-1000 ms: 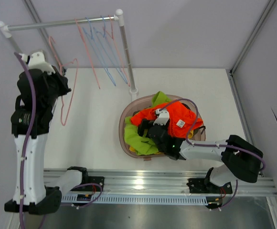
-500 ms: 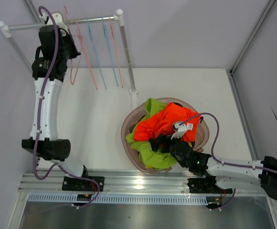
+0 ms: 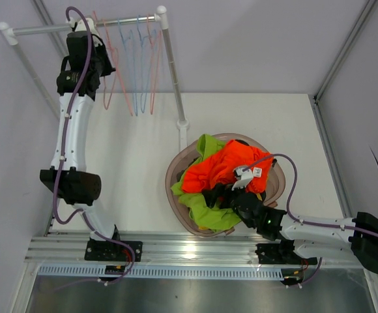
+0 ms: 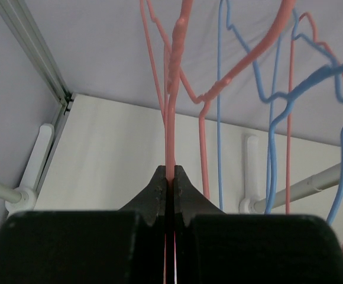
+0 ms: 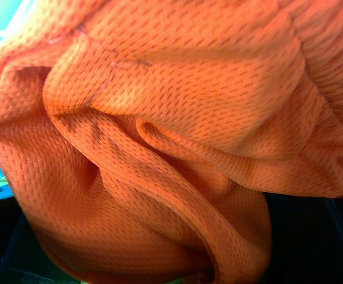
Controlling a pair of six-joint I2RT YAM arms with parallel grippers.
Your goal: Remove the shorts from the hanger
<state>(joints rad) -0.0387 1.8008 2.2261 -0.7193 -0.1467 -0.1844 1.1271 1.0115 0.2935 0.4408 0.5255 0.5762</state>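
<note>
**Q:** What is the setting?

**A:** A white table [image 3: 130,163] enclosed by grey walls [image 3: 254,45].

**Q:** Where are the shorts?

**A:** They are heaped in a round, translucent basket [image 3: 171,173] and none is on a hanger. The orange shorts [image 3: 221,166] lie on top. In the right wrist view they show as open mesh in soft folds. The lime green shorts [image 3: 205,208] spill from beneath them over the near rim.

**Q:** Is there any writing?

**A:** There is a white tag [image 3: 257,172] on the orange pair, but its print is too small to read.

**Q:** How do the grippers stand?

**A:** The right gripper [image 3: 225,195] lies low in the heap. Cloth hides its fingers, but it is wide open and grips nothing. The left gripper [image 4: 170,177] is clenched on the thin wire of a pink hanger [image 4: 172,89], up at the metal rail [image 3: 45,27]. Blue hangers [image 3: 140,65] dangle just beside it.

**Q:** What has changed?

**A:** A second ago the left arm was further back, with the pink hanger away from the rail. The right arm then arched over the basket. It now stretches out flat, and the heap has hardly altered in the last half second.
</note>
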